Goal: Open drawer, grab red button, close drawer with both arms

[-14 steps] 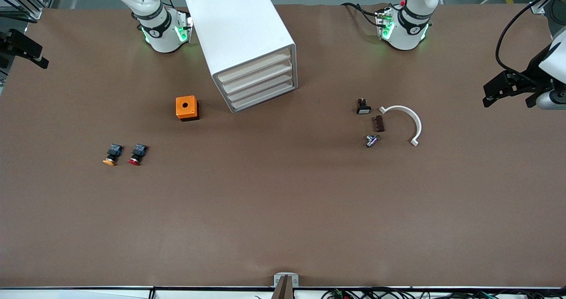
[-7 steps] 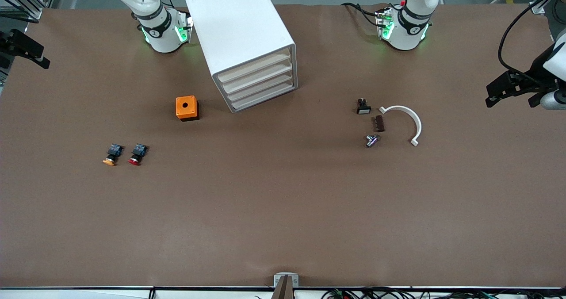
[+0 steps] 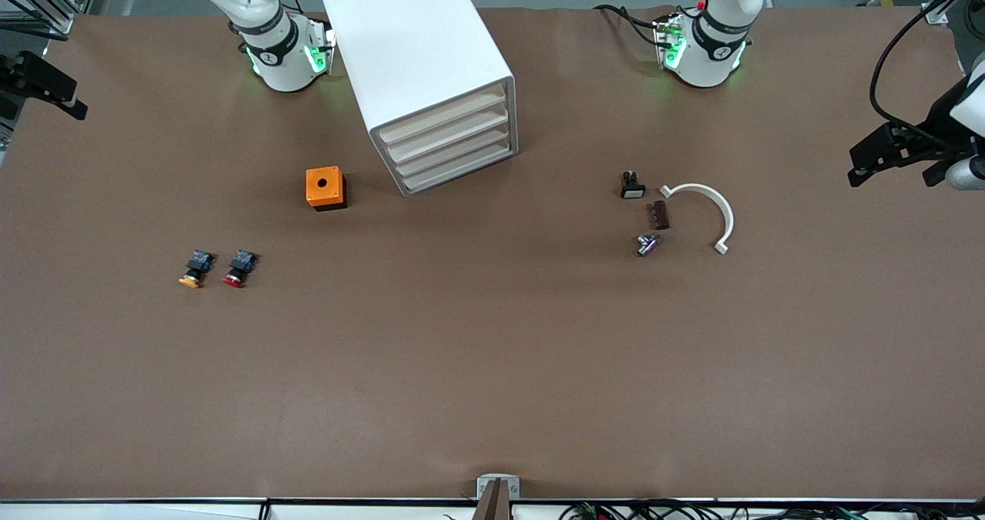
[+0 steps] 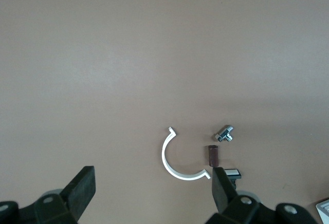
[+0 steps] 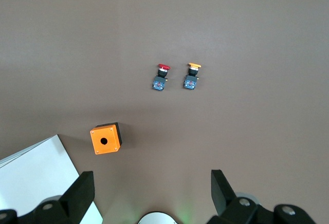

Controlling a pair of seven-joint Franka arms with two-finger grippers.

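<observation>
The white drawer cabinet [image 3: 431, 74] stands between the two arm bases, and its stacked drawers [image 3: 450, 145] are all shut. The button [image 3: 238, 268] with the red cap lies on the table toward the right arm's end, also in the right wrist view [image 5: 162, 77]. My right gripper [image 3: 65, 101] hangs open over the table's edge at that end, high above the table, nothing between its fingers [image 5: 151, 188]. My left gripper [image 3: 866, 162] hangs open and empty over the table's edge at the left arm's end; its wrist view [image 4: 152, 185] looks down on the small things lying there.
An orange-capped button [image 3: 194, 268] lies beside the red one. An orange cube with a hole [image 3: 325, 188] sits near the cabinet. Toward the left arm's end lie a white curved clip [image 3: 708, 208], a brown block [image 3: 659, 215], a metal fitting [image 3: 646, 244] and a small black switch [image 3: 632, 186].
The left gripper has drifted a little outward toward its end of the table. The right gripper has barely moved. Nothing on the table has shifted.
</observation>
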